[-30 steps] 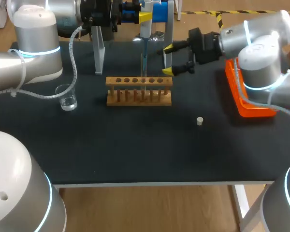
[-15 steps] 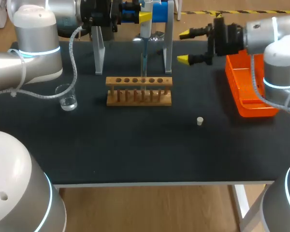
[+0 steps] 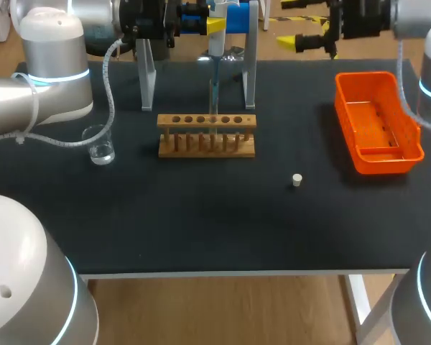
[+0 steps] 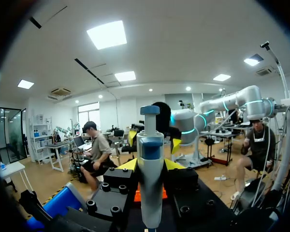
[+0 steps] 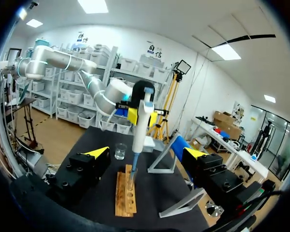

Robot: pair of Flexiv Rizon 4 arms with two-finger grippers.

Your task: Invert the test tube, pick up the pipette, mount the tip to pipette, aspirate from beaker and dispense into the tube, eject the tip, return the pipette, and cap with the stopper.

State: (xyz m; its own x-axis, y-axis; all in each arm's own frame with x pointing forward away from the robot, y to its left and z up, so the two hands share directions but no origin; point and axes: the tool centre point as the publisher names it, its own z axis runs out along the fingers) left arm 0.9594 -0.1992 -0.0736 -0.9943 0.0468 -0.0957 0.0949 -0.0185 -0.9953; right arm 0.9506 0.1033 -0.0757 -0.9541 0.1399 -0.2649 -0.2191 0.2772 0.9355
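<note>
While the left pincer is clamped on the pipette, upright with its tip down in a test tube in the wooden rack, the step looks like dispensing; next, ejecting the tip, calls for a straight lift, then probably a carry to the orange tray. Empty right pincer spread wide at the far edge of the counter. Open room between rack and tray; stopper lies alone there.

No writing, label or number is legible anywhere on the table.
</note>
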